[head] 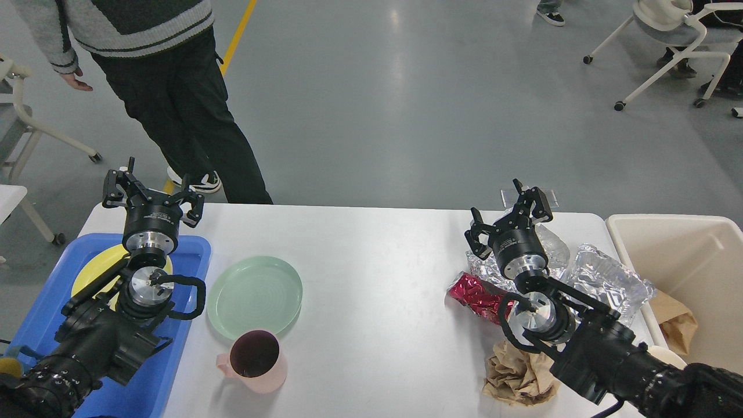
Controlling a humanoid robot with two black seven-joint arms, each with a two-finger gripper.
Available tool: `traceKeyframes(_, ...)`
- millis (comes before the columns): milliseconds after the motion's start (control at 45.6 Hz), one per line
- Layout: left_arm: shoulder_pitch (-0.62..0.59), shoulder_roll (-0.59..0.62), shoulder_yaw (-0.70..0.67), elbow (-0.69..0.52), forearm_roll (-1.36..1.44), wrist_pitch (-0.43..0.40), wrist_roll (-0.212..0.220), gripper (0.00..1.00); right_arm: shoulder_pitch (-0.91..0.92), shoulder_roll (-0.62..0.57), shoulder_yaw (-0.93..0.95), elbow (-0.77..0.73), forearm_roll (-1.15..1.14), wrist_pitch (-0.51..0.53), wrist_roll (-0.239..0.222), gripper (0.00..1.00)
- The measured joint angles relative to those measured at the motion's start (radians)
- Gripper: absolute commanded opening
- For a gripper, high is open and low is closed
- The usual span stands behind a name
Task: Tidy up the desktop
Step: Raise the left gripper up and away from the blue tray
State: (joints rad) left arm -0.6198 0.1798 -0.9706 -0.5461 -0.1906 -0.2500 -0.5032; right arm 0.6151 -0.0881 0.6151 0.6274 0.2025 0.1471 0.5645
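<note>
The white desktop (pixel 371 261) spans the lower half of the head view. On it lie a pale green plate (pixel 254 296) and a pink cup (pixel 255 361) at left-centre. At the right sit a red foil wrapper (pixel 473 294), crumpled brown paper (pixel 516 377), a crushed clear plastic bottle (pixel 551 244) and foil trays (pixel 609 281). My left gripper (pixel 152 188) hovers open over the far end of a blue tray (pixel 191 255), holding nothing. My right gripper (pixel 508 215) stands open above the foil and bottle, empty too.
A yellow plate (pixel 93 273) rests in the blue tray. A beige bin (pixel 685 273) with brown paper inside stands at the table's right end. A person (pixel 174 87) stands just beyond the far left edge. Wheeled chairs stand on the floor at the far right and left.
</note>
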Motion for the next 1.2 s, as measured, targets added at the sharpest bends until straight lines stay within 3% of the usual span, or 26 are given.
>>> traceKeyframes(504, 0.000, -0.004, 0.000, 0.000, -0.001, -0.021, -0.006, 0.96, 0.000, 0.000, 0.000, 0.000, 0.000, 0.000, 0.000, 1.00)
traceKeyframes(657, -0.032, 0.008, 0.062, 0.000, 0.016, 0.028, 0.009, 0.96, 0.000, 0.000, 0.000, 0.000, 0.000, 0.000, 0.000, 1.00)
traceKeyframes(723, -0.100, 0.024, 0.126, 0.000, 0.042, 0.064, 0.010, 0.96, 0.000, -0.001, 0.000, 0.000, 0.000, 0.000, 0.000, 1.00)
traceKeyframes(920, -0.338, 0.135, 0.421, 0.000, 0.078, 0.129, 0.011, 0.96, 0.000, -0.001, 0.000, 0.000, 0.000, 0.000, 0.000, 1.00)
traceKeyframes(1205, -0.712, 0.185, 1.281, 0.002, 0.152, 0.116, 0.013, 0.96, 0.000, 0.000, 0.000, 0.000, 0.000, 0.000, 0.000, 1.00)
